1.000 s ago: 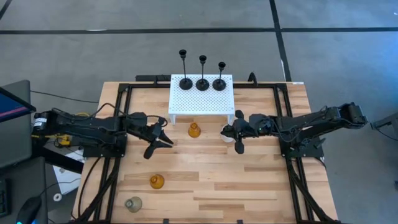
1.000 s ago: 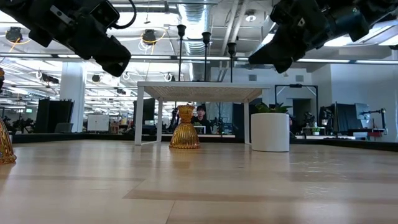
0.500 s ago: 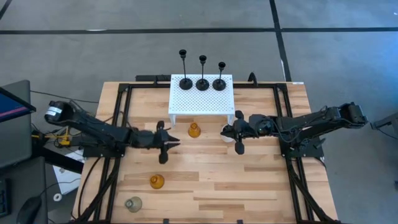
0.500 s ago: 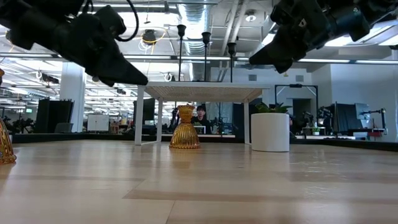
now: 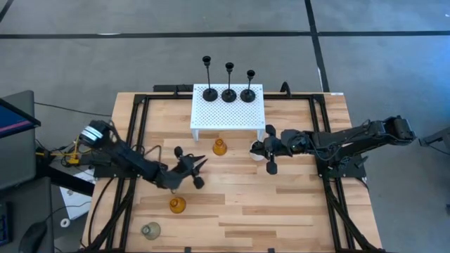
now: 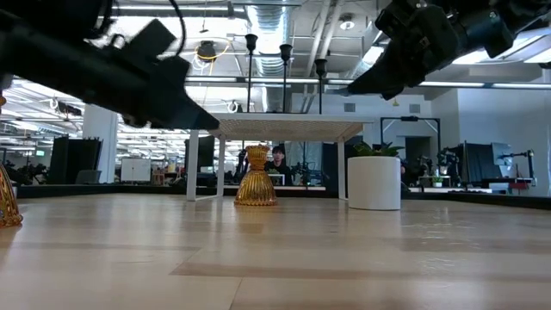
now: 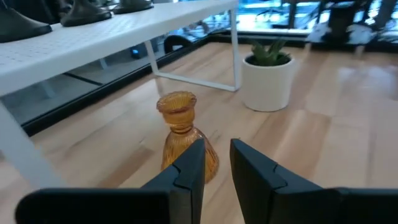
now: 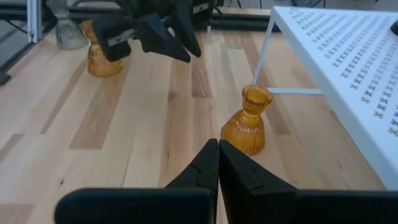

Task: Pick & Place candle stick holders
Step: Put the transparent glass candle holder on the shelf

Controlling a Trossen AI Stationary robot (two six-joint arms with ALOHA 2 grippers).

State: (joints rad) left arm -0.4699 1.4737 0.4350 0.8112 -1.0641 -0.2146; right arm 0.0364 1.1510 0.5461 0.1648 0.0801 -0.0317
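Nearest the front edge of the table (image 5: 281, 218), the pale grey glass holder (image 5: 150, 230) is sitting alone near the left corner, and just behind it one amber glass holder (image 5: 176, 204) is standing upright on the bare wood; neither is being touched. Above and a little beyond that amber piece, the left gripper (image 5: 195, 169) is hanging in the air over the boards with its fingers (image 7: 186, 171) parted by a narrow gap and nothing between them, pointing toward the second amber glass holder (image 5: 219, 147), which is standing just in front of the white perforated stand (image 5: 228, 112). On the other side, the right gripper (image 5: 271, 166) is hovering beside the small white pot (image 6: 374, 182) with its fingers pressed fully together, carrying nothing. Farthest back, the three black thin-stemmed holders (image 5: 228, 92) are standing in a row along the rear of the stand's top, their stems graded in height. Judging by this layout, roughly half the job is looking done: the black set is already resting on the stand, while all three glass pieces are waiting on the table. The left arm is appearing to line up on the amber one nearest the stand as the next pick, though no grasp is under way yet.
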